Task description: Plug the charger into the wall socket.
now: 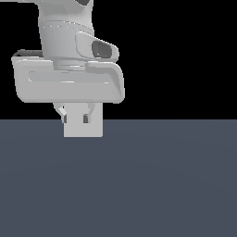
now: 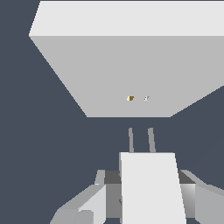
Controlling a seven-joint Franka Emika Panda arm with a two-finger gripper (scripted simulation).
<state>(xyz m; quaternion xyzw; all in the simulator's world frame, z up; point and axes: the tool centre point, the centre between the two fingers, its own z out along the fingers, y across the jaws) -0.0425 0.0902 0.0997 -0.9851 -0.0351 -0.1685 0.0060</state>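
Observation:
In the wrist view my gripper (image 2: 148,199) is shut on the charger (image 2: 148,188), a plain white block held between the two fingers (image 2: 94,202). Its two thin prongs (image 2: 131,140) point at the wall socket (image 2: 131,65), a flat light-grey plate with two tiny yellowish holes (image 2: 130,98) at its centre. The prong tips stand a short gap away from the plate, roughly in line with the holes. In the exterior view the gripper (image 1: 75,119) hangs in front of a light-grey square, the socket (image 1: 95,129). The charger cannot be told apart there.
A flat dark blue-grey floor (image 1: 162,185) spreads under everything, with a black background behind it. The large grey hand and wrist of the arm (image 1: 69,78) fill the upper part of the exterior view's left.

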